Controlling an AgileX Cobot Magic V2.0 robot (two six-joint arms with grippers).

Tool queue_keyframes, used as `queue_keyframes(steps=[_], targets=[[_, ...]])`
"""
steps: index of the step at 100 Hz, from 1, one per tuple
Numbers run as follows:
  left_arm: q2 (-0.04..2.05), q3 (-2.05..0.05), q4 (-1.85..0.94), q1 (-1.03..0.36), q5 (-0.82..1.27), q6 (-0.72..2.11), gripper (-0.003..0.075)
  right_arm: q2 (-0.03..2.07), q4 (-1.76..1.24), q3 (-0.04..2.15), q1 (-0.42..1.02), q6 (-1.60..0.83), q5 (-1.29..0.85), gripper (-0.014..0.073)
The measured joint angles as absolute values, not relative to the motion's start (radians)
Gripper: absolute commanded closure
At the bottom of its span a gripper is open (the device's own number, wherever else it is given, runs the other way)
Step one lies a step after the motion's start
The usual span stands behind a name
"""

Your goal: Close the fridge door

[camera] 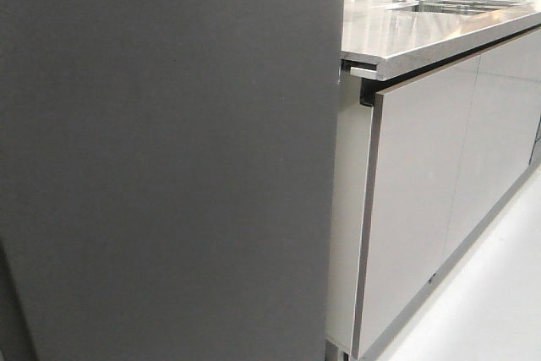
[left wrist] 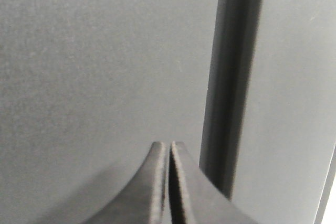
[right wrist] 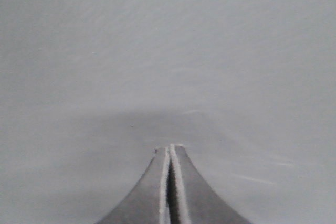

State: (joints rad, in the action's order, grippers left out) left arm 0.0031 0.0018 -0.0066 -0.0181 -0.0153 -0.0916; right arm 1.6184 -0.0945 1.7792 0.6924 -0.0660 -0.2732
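The fridge door (camera: 169, 158) is a tall matte dark-grey panel that fills the left two thirds of the front view, close to the camera. No gripper shows in the front view. In the left wrist view my left gripper (left wrist: 169, 145) is shut and empty, its tips very close to the grey door face (left wrist: 94, 66), beside a dark vertical gap (left wrist: 231, 87). In the right wrist view my right gripper (right wrist: 170, 148) is shut and empty, its tips near a plain grey surface (right wrist: 168, 45) that fills the view. Whether either gripper touches the surface is unclear.
To the right of the door stand glossy light-grey cabinet fronts (camera: 423, 200) under a grey counter (camera: 423, 31) with a sink (camera: 456, 6), a plant and a wooden rack at the back. Pale floor (camera: 490, 293) runs along the cabinets.
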Motion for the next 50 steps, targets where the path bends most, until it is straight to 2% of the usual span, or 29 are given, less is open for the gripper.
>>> queue_keyframes(steps=[16,50], targets=[[0.003,0.002,-0.007,-0.018,-0.015,-0.092,0.0741,1.553,-0.072,1.716,0.65,-0.066,-0.272,0.067],[0.003,0.002,-0.007,-0.018,-0.015,-0.092,0.0741,1.28,-0.065,1.346,0.565,-0.05,-0.142,0.067]])
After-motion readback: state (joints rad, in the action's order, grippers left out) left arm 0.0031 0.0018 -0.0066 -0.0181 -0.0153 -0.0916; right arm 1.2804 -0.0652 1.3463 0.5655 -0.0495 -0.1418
